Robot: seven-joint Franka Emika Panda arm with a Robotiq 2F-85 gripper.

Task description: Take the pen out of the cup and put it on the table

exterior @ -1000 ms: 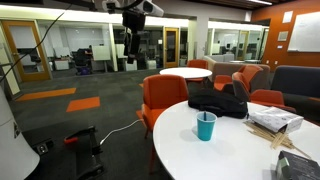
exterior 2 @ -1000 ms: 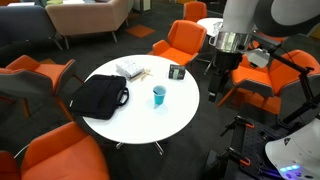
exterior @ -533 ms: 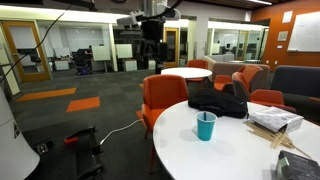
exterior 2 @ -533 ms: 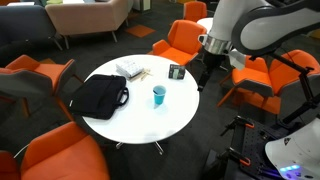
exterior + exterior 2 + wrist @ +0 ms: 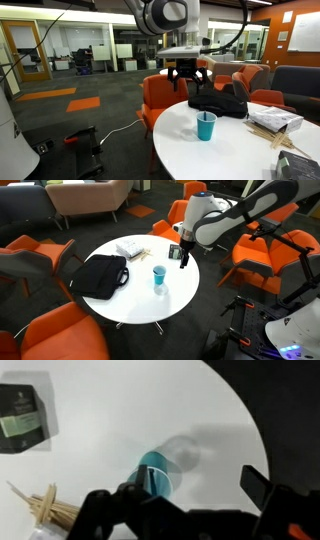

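Note:
The teal cup (image 5: 206,126) stands upright on the large round white table (image 5: 240,155), also shown in the other exterior view with the cup (image 5: 159,275) on the table (image 5: 140,300). In the wrist view the cup (image 5: 156,474) is seen from above with the thin dark pen (image 5: 150,479) standing inside it. My gripper (image 5: 187,72) hangs above the table's edge, apart from the cup; it also shows in an exterior view (image 5: 183,260). In the wrist view the gripper (image 5: 185,497) is open and empty, its left finger close beside the cup.
A black bag (image 5: 98,275) lies on the table away from the cup. A dark packet (image 5: 20,415), wooden sticks (image 5: 40,508) and a box with papers (image 5: 130,250) lie near the table's rim. Orange chairs (image 5: 180,220) ring the table.
The arm has swung in from beside the table and come down over its edge, closer to the cup. The cup and pen have not moved.

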